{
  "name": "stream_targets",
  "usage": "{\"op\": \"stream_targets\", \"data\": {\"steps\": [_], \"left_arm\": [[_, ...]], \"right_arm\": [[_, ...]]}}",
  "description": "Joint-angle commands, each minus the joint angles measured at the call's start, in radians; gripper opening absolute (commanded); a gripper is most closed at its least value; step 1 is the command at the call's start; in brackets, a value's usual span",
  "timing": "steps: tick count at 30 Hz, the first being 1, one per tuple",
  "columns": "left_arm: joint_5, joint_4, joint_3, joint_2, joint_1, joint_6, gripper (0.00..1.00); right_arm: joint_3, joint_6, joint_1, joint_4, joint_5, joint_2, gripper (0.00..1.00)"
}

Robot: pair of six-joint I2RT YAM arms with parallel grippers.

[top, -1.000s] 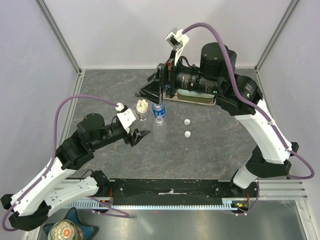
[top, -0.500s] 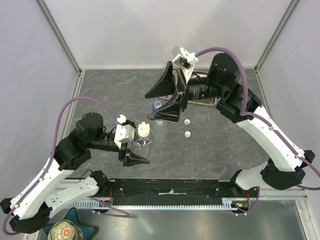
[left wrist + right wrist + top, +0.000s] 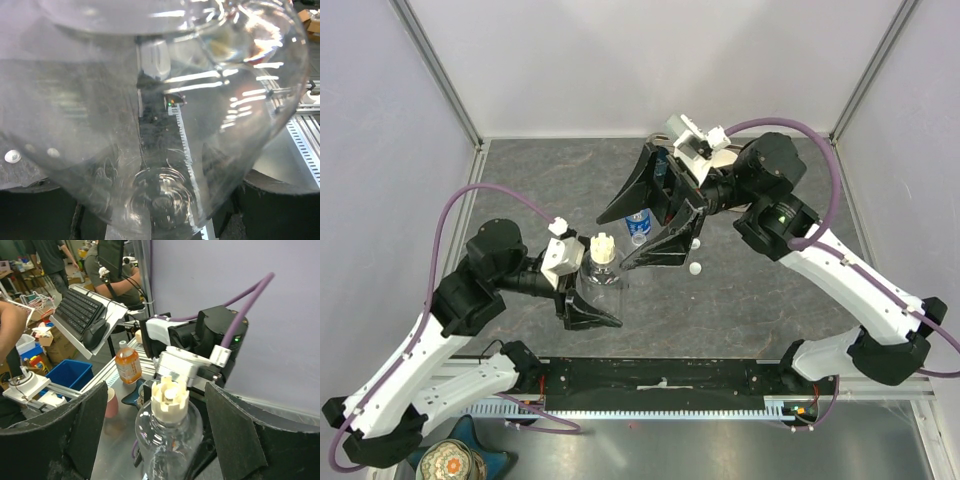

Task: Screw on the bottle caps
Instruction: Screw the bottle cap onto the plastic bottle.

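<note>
Left end effector [image 3: 588, 303] is clamped around the body of the clear bottle [image 3: 601, 288], holding it up over the worktop [image 3: 540, 180] toward the near edge, left of the middle; the wrist view on that side is basically all bottle, so the grip sits low on the body and leaves the neck free. I'd guess that's the whole point: one arm acts as a vise so the bottle can't spin.

A cream cap [image 3: 169, 396] sits on the neck, bottle upright; can't tell whether it's threaded down or just resting there.

Right end effector [image 3: 610, 245] comes in from the far-right side with its fingers [image 3: 227, 440] spread wide, one on each side of the neck and cap, not touching either as far as I can see; nothing is pinched. That straddle looks like lining up to close on the cap and twist, so I'd call this the approach to the screwing step, with the actual turning not yet done.

The blue-label bottle [image 3: 638, 226] stands near the middle of the worktop, partly under the right arm; can't see whether it has a cap. Two loose caps lie just right of the middle, apart from both bottles; so there's more capping to do.

Main risk is squeezing off-centre and knocking the cap crooked.
</note>
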Motion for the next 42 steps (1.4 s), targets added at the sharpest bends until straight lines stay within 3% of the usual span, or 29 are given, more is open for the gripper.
{"op": "stream_targets", "data": {"steps": [1, 10, 14, 19, 22, 23, 26, 31, 33, 42], "left_arm": [[0.045, 0.088, 0.007, 0.019, 0.008, -0.068, 0.13], [0.042, 0.116, 0.001, 0.023, 0.017, -0.077, 0.13], [0.03, 0.119, 0.0, 0.021, 0.022, -0.073, 0.13], [0.018, 0.122, 0.004, 0.01, 0.031, -0.074, 0.13], [0.005, 0.124, 0.004, 0.006, 0.034, -0.073, 0.12], [-0.002, 0.127, 0.004, 0.004, 0.035, -0.073, 0.12], [-0.053, 0.133, 0.01, 0.003, 0.038, -0.073, 0.11], [-0.212, 0.139, 0.036, 0.0, 0.046, -0.051, 0.1], [-0.296, 0.139, 0.043, -0.002, 0.049, -0.025, 0.1], [-0.594, 0.182, 0.048, -0.014, 0.063, -0.016, 0.09]], "right_arm": [[0.028, -0.021, 0.029, 0.03, -0.007, 0.03, 0.84], [0.028, -0.034, 0.04, 0.008, 0.019, 0.039, 0.75], [0.023, -0.04, 0.04, -0.007, 0.029, 0.041, 0.62], [0.002, -0.06, 0.04, -0.029, 0.054, 0.029, 0.53], [0.003, -0.075, 0.04, -0.05, 0.069, 0.025, 0.43], [0.003, -0.083, 0.04, -0.059, 0.079, 0.024, 0.35], [0.011, -0.121, 0.04, -0.111, 0.112, 0.021, 0.2], [0.039, -0.233, 0.04, -0.332, 0.264, 0.015, 0.1], [0.039, -0.282, 0.04, -0.419, 0.331, 0.006, 0.0], [-0.052, -0.232, 0.057, -0.48, 0.716, -0.048, 0.0]]}}
